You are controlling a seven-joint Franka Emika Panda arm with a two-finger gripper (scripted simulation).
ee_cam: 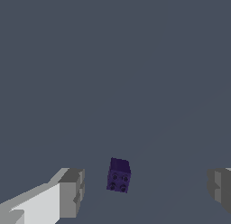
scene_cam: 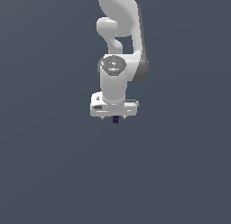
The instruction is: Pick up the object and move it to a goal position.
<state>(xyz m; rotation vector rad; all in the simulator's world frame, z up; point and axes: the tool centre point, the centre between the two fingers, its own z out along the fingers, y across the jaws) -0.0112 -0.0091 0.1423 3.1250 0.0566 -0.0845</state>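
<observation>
The object (ee_cam: 119, 175), a tiny dark purple-navy block of roughly cuboid shape, is seen in the wrist view between the two grey finger pads, apart from both. Four small round dimples are shown on its facing side, with a plain darker face above. It is slightly tilted in that picture. A clear gap is left on each side of it; the pad (ee_cam: 72, 193) on one side is nearer to it than the pad (ee_cam: 220, 188) on the other, which is cut off by the frame edge. The white-and-grey parallel gripper (ee_cam: 146, 190) is therefore spread wide, with nothing clamped; the block is much narrower than the opening.

In the exterior view the same block (scene_cam: 115, 119) is seen as a small dark speck just under the white hand of the arm, slightly below the centre of the frame. The gripper (scene_cam: 114, 115) is pointed straight down over it. The fingers themselves are mostly hidden behind the hand body in this view, so their spread cannot be read from here. Whether the block is resting on a surface cannot be told, as no edge or shadow is shown.

The white Franka arm (scene_cam: 119, 33), with grey joint sections, is seen coming down from the upper centre of the frame, wrist link vertical. The background (scene_cam: 45, 173) is a flat dark slate-grey in both views, without visible markings.
</observation>
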